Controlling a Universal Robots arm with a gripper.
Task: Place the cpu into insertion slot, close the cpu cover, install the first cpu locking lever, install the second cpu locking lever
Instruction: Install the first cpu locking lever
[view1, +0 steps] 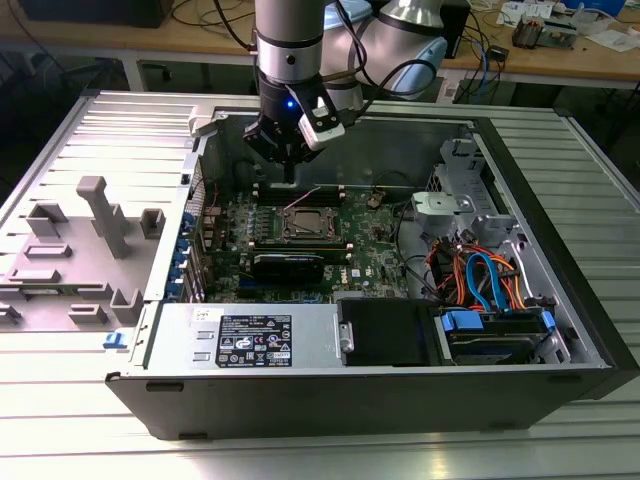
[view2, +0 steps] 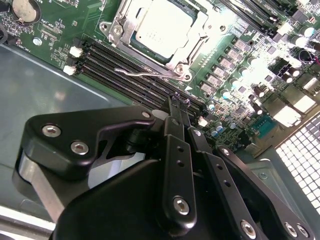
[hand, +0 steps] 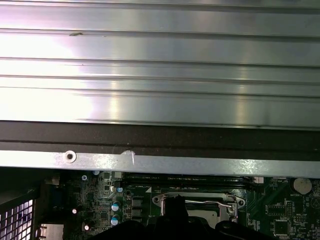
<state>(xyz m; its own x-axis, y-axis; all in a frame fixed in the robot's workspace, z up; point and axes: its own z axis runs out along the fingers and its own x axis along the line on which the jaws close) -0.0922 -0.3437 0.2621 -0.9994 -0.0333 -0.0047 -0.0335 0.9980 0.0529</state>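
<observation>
Open computer case (view1: 380, 400) on ribbed aluminium tabletop (hand: 160, 75). Free room above green circuit board (view2: 60, 25), sheet-metal walls all round. Cpu (view2: 162, 27), dull grey square, sits in insertion slot (view2: 145, 56). Silvery cpu cover (view2: 120, 25) frames it, lying flat. Thin wire locking lever (view2: 145, 74) slants up from cover corner over black memory slots (view2: 115, 65). Black gripper (view2: 177, 106) hangs over memory slots, near cpu but apart, fingertips pressed together, holding nothing.
</observation>
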